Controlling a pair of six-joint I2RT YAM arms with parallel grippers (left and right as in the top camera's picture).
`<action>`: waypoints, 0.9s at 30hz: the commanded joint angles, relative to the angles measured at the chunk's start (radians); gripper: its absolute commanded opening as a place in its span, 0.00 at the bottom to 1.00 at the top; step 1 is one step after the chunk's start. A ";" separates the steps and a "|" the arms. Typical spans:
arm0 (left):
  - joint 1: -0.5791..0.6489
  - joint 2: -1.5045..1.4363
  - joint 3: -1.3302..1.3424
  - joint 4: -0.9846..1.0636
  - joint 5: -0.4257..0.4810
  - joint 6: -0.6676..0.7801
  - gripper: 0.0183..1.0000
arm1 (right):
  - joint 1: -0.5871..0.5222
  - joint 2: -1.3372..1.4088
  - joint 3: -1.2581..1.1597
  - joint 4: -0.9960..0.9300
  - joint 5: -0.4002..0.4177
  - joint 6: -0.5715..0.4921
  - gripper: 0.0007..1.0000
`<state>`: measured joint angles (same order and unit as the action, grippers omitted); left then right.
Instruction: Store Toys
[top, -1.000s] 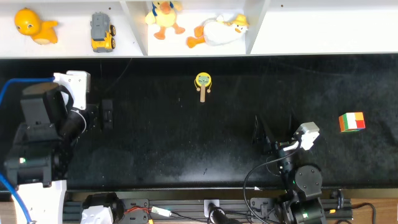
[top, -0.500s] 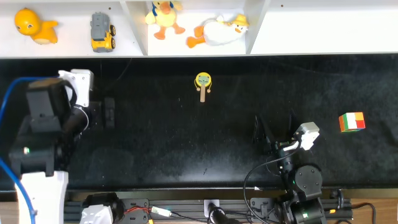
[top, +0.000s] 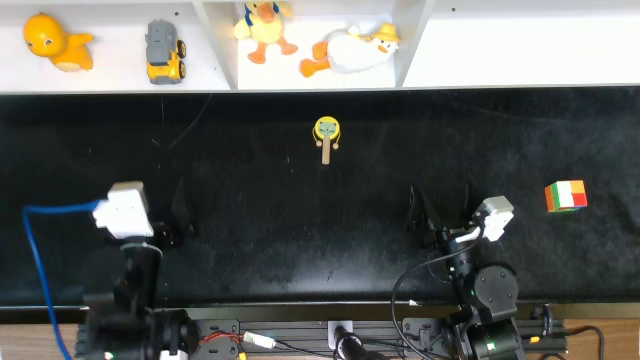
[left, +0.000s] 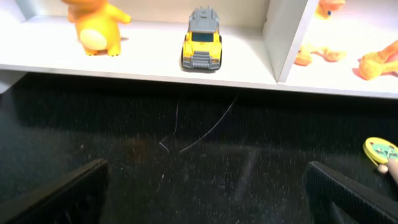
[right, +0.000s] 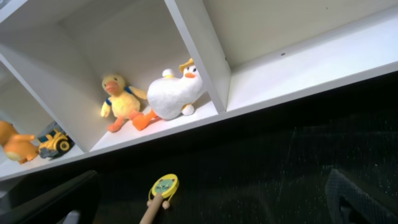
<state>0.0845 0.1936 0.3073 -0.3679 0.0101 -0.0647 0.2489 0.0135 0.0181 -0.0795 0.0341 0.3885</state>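
Left gripper (top: 183, 216) and right gripper (top: 440, 213) hang above the table (top: 300, 225), jaws spread.
The left wrist view cuts off the handle of the rattle (left: 379, 151).

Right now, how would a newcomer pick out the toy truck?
Start at the white shelf behind the black table, left compartment. The toy truck stands there beside an orange duck; it alone has wheels and a grey top.
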 joint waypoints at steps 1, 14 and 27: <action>-0.010 -0.133 -0.102 0.071 -0.021 -0.061 1.00 | -0.002 -0.010 -0.014 0.005 0.010 0.000 1.00; -0.131 -0.191 -0.299 0.340 -0.055 -0.068 1.00 | -0.002 -0.010 -0.014 0.005 0.010 0.000 1.00; -0.130 -0.191 -0.299 0.284 -0.004 -0.068 1.00 | -0.002 -0.010 -0.014 0.005 0.010 0.000 1.00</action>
<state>-0.0444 0.0120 0.0101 -0.0818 -0.0116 -0.1139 0.2493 0.0135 0.0181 -0.0792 0.0341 0.3885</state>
